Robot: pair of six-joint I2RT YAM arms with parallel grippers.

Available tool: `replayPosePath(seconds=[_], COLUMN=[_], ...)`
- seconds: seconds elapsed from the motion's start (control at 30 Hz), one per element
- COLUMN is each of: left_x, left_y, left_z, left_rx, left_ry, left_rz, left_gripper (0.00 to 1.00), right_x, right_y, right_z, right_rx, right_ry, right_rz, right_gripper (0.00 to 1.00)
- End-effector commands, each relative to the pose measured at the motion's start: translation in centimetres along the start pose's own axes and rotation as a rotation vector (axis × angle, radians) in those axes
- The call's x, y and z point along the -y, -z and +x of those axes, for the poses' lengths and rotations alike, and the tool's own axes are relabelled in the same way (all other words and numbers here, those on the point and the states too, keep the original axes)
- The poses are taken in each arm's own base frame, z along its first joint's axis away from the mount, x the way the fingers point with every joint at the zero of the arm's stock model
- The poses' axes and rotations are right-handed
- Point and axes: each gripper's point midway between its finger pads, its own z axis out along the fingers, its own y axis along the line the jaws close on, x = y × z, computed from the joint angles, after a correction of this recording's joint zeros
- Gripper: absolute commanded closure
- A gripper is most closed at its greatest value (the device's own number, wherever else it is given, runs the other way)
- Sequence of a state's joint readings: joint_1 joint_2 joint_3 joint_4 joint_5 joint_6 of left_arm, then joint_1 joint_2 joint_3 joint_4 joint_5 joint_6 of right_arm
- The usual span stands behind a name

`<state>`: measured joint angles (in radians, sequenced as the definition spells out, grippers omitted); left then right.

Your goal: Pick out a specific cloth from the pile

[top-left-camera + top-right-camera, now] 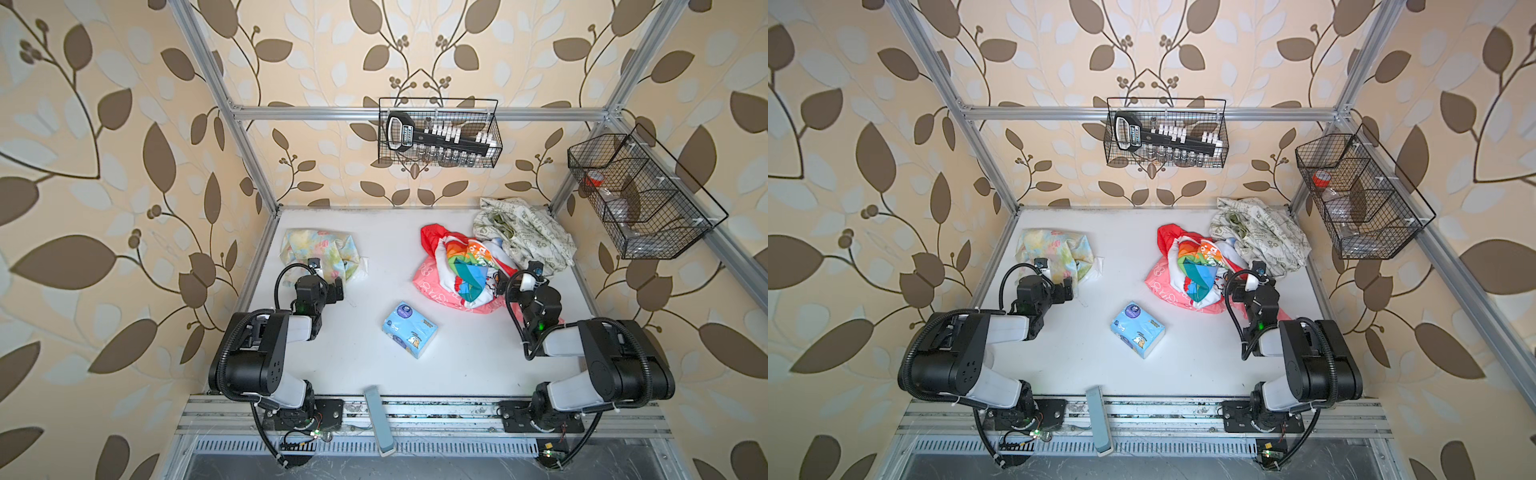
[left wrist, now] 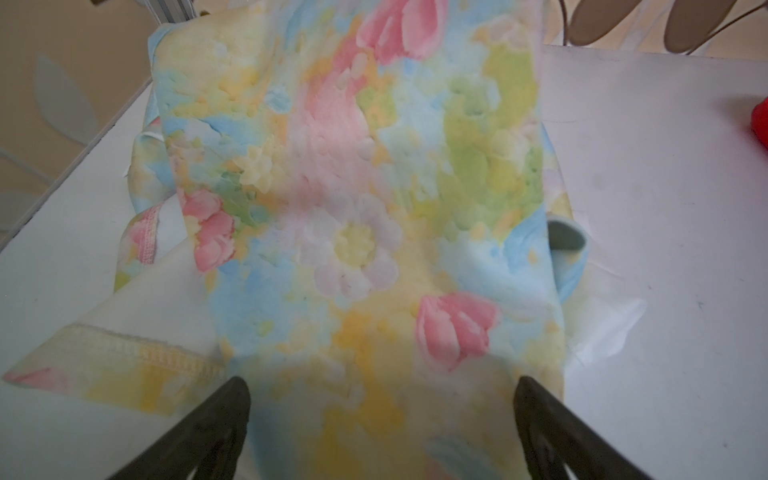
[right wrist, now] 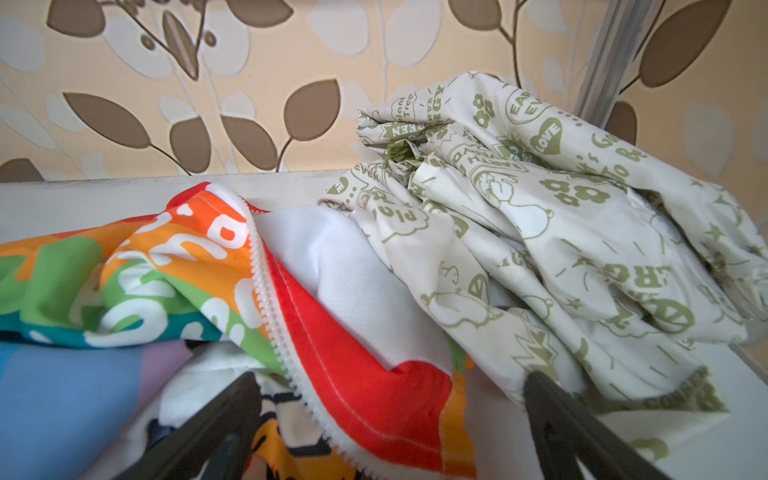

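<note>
Front edge: one flat grey-blue bar [image 1: 378,419]. Behind it, one boxy, glossy light blue tissue pack [image 1: 409,329]. Left gripper [image 2: 382,384] jaws spread wide, clamping nothing, over the near edge of the cloth [image 1: 318,253]: one smooth pale yellow piece with pink flowers and a stitched hem, crumpled far left, well apart from the pile [image 1: 1192,270]. Right gripper [image 3: 390,380] also released, at the pile's near edge. Pile is four rumpled fabrics: rainbow, coral, red, green-print white. Two black wire baskets [image 1: 440,133] on the walls.
</note>
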<state>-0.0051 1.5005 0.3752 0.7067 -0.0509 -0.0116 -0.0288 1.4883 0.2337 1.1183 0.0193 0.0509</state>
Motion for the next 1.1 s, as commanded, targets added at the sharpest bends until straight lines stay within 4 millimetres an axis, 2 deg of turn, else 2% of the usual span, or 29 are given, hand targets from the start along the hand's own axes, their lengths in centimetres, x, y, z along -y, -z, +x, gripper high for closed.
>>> replayPosePath(seconds=[0.0, 0.1, 0.23, 0.33, 0.43, 0.67, 1.07], left_x=[0.4, 0.4, 0.4, 0.3, 0.4, 0.4, 0.3], left_y=[-0.1, -0.1, -0.1, -0.1, -0.1, -0.1, -0.1], left_z=[-1.4, -1.4, -1.4, -1.4, -1.4, -1.4, -1.4], left_rx=[0.039, 0.039, 0.039, 0.039, 0.040, 0.039, 0.040], left_ry=[0.008, 0.008, 0.008, 0.008, 0.007, 0.008, 0.008], left_rz=[0.021, 0.021, 0.022, 0.020, 0.020, 0.022, 0.020], left_gripper=[0.01, 0.01, 0.01, 0.01, 0.01, 0.01, 0.01], right_x=[-0.4, 0.2, 2.0, 1.9, -0.2, 1.0, 1.0], right_y=[-0.1, -0.1, 0.5, 0.5, -0.3, 0.0, 0.0], right_z=[0.0, 0.0, -0.2, -0.2, 0.0, 0.0, 0.0], right_rx=[0.001, 0.000, 0.028, 0.029, -0.003, 0.008, 0.009], right_ry=[0.004, -0.011, -0.056, -0.055, 0.001, -0.032, -0.033], right_rz=[-0.032, 0.000, 0.104, 0.098, -0.025, 0.042, 0.043], right_gripper=[0.00, 0.00, 0.00, 0.00, 0.00, 0.00, 0.00])
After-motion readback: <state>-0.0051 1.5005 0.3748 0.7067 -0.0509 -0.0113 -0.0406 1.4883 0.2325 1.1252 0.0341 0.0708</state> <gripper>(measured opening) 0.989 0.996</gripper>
